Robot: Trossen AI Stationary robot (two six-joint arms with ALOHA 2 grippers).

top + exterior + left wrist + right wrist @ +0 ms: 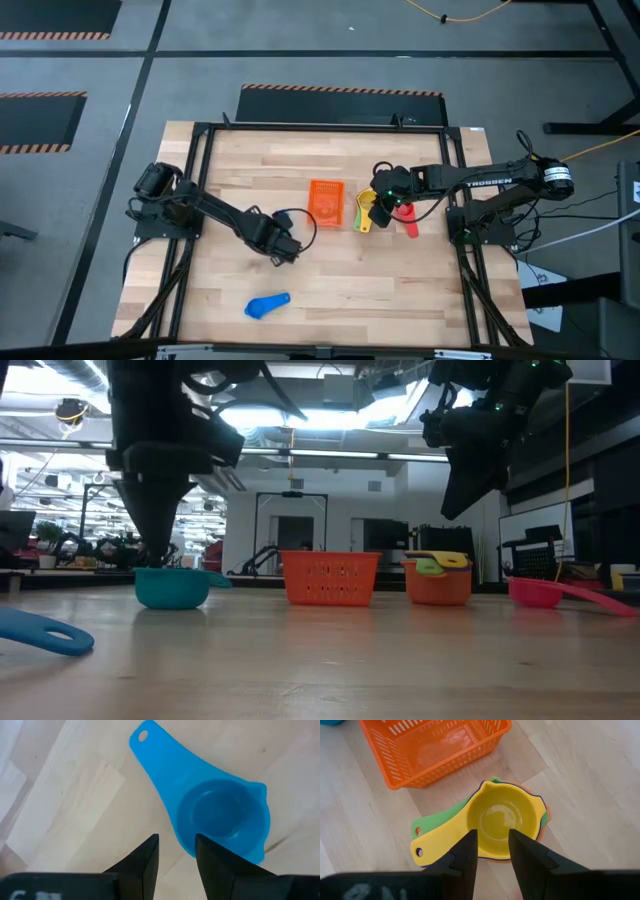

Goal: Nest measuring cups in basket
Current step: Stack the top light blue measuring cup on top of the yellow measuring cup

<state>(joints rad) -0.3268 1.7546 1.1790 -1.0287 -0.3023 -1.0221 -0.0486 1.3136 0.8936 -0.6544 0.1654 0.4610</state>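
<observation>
From above, the orange basket (pixel 326 201) sits near the middle of the wooden tabletop (pixel 400 280), with a nested stack of cups topped by the yellow cup (pixel 366 213) just to its right and a red cup (pixel 408 219) beyond that. A blue cup (pixel 268 305) lies alone toward the near edge. The left tool (pixel 285 251) hangs over the boards left of the basket; the right tool (pixel 382 200) hangs above the stack. At table height, a light blue cup (pixel 172 587) stands under the left arm, left of the basket (pixel 331 577), then the stack (pixel 438 579) and the red cup (pixel 545 593) in a row. The left wrist view looks down on the light blue cup (pixel 220 817), the fingers (pixel 145 862) partly apart and gripping nothing. The right wrist view shows the yellow cup (pixel 502 822) nested over green and orange beside the basket (pixel 435 747), its fingers (pixel 465 857) likewise partly apart and empty.
</observation>
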